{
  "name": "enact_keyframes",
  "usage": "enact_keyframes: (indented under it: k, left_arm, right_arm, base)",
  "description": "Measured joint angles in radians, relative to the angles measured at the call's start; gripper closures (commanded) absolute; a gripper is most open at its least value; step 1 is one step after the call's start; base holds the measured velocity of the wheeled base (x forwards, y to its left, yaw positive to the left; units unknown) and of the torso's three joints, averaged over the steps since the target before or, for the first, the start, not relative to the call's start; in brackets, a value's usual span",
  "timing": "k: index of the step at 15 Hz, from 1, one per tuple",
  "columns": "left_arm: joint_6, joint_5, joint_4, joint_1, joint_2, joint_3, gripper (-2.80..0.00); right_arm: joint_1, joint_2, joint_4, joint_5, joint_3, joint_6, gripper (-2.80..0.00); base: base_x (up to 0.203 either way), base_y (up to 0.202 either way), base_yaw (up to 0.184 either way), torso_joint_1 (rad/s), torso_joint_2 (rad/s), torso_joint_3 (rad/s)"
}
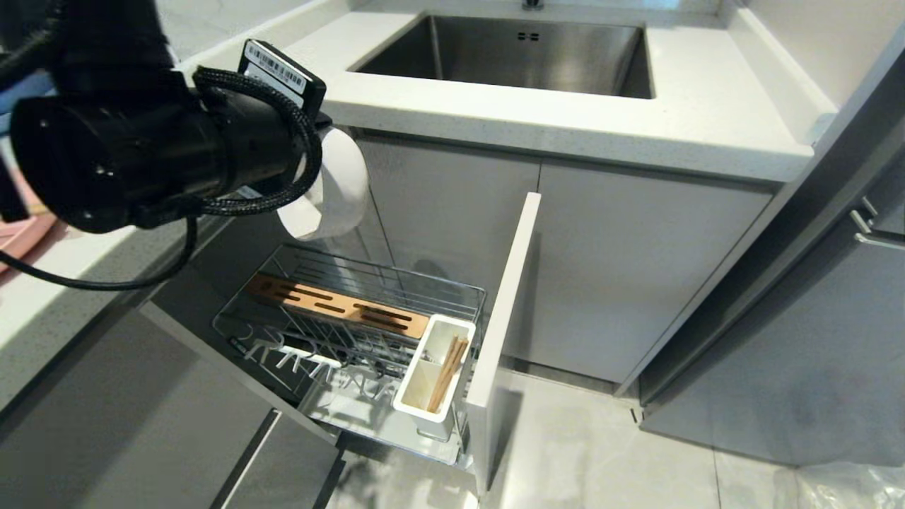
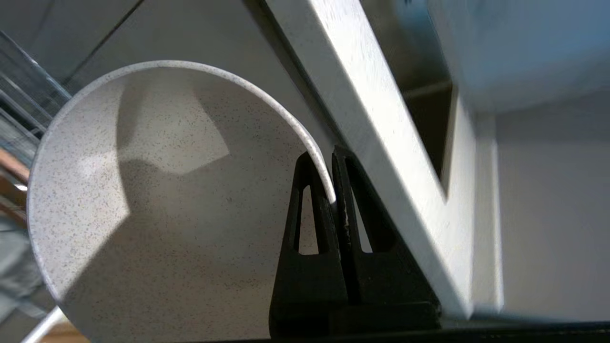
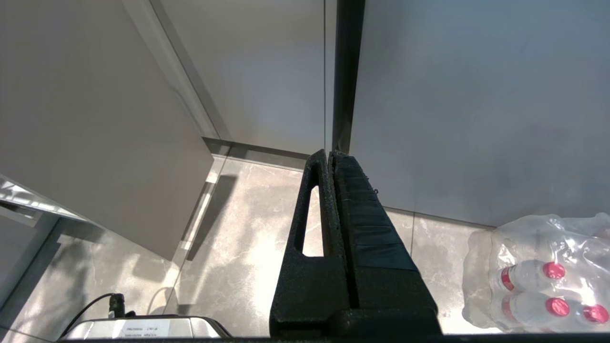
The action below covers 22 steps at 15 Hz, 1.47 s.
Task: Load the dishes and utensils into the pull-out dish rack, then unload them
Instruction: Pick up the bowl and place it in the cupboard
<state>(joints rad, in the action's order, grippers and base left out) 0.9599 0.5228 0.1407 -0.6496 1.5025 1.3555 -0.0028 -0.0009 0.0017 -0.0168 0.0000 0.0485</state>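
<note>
- Left gripper (image 2: 332,190): fingers pinched together on the rim of the cream-white bowl (image 2: 157,200), one finger inside the rim, one outside. Only the thin wall of the bowl parts them.
- Bowl hangs from that grip, tipped on its side, clear of any surface. In the head view the bowl (image 1: 332,185) shows just past the end of the left arm, below the countertop (image 1: 707,120) edge and above the back part of the pull-out rack (image 1: 353,318).
- In the left wrist view the speckled inside of the bowl faces the camera; the white edge of the counter runs close beside the outer finger.
- Rack is drawn out from the cabinet, its grey front panel (image 1: 505,311) standing open toward the floor side. A wooden slotted strip (image 1: 339,305) lies across the wire basket.
- White cutlery caddy (image 1: 435,375) sits at the front corner of the rack, beside the panel. Chopsticks (image 1: 449,373) stand slanted in it.
- Plate prongs in the rack show bare wire; no dish stands among them.
- A bit of pink plate (image 1: 21,237) shows at the far left edge of the head view, on the counter behind the arm.
- Sink (image 1: 516,53) is set in the counter above the rack.
- Right gripper (image 3: 332,155): fingers pressed fully together, holding nothing, hanging over the floor tiles near a grey cabinet. A shrink-wrapped pack of bottles (image 3: 543,276) lies on the floor nearby.
</note>
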Motion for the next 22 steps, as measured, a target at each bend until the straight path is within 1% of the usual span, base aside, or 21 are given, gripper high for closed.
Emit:
enact_keyframes:
  k: [1, 3, 5, 8, 9, 12, 14, 15, 17, 22]
  left_arm:
    - [0.040, 0.001, 0.044, 0.013, 0.027, -0.002, 0.00]
    - [0.077, 0.008, 0.112, 0.025, 0.076, -0.016, 0.00]
    - [0.142, 0.010, 0.186, 0.045, 0.131, -0.030, 0.00]
    - [0.210, 0.010, 0.286, 0.068, 0.206, -0.071, 0.00]
    - [0.226, 0.009, 0.336, 0.083, 0.232, -0.094, 0.00]
    - [0.244, 0.003, 0.483, 0.115, 0.308, -0.142, 0.00]
    - [0.277, -0.013, 0.571, 0.140, 0.350, -0.159, 0.00]
    - [0.296, -0.027, 0.602, 0.148, 0.370, -0.165, 0.00]
    - [0.308, -0.035, 0.635, 0.157, 0.404, -0.170, 0.00]
    - [0.391, -0.036, 0.665, 0.183, 0.484, -0.171, 0.00]
  right_arm:
    - [0.000, 0.000, 0.000, 0.000, 0.000, 0.000, 0.00]
    - [0.000, 0.000, 0.000, 0.000, 0.000, 0.000, 0.00]
    - [0.000, 0.000, 0.000, 0.000, 0.000, 0.000, 0.00]
    - [0.000, 0.000, 0.000, 0.000, 0.000, 0.000, 0.00]
    - [0.000, 0.000, 0.000, 0.000, 0.000, 0.000, 0.00]
    - [-0.001, 0.000, 0.000, 0.000, 0.000, 0.000, 0.00]
    - [0.000, 0.000, 0.000, 0.000, 0.000, 0.000, 0.00]
    - [0.000, 0.000, 0.000, 0.000, 0.000, 0.000, 0.00]
    - [0.000, 0.000, 0.000, 0.000, 0.000, 0.000, 0.00]
    - [0.000, 0.000, 0.000, 0.000, 0.000, 0.000, 0.00]
  base:
    - [0.000, 0.000, 0.000, 0.000, 0.00, 0.000]
    - [0.000, 0.000, 0.000, 0.000, 0.00, 0.000]
    - [0.000, 0.000, 0.000, 0.000, 0.00, 0.000]
    - [0.000, 0.000, 0.000, 0.000, 0.00, 0.000]
    - [0.000, 0.000, 0.000, 0.000, 0.00, 0.000]
    - [0.000, 0.000, 0.000, 0.000, 0.00, 0.000]
    - [0.000, 0.000, 0.000, 0.000, 0.00, 0.000]
    - [0.000, 0.000, 0.000, 0.000, 0.00, 0.000]
    - [0.000, 0.000, 0.000, 0.000, 0.00, 0.000]
    - [0.000, 0.000, 0.000, 0.000, 0.00, 0.000]
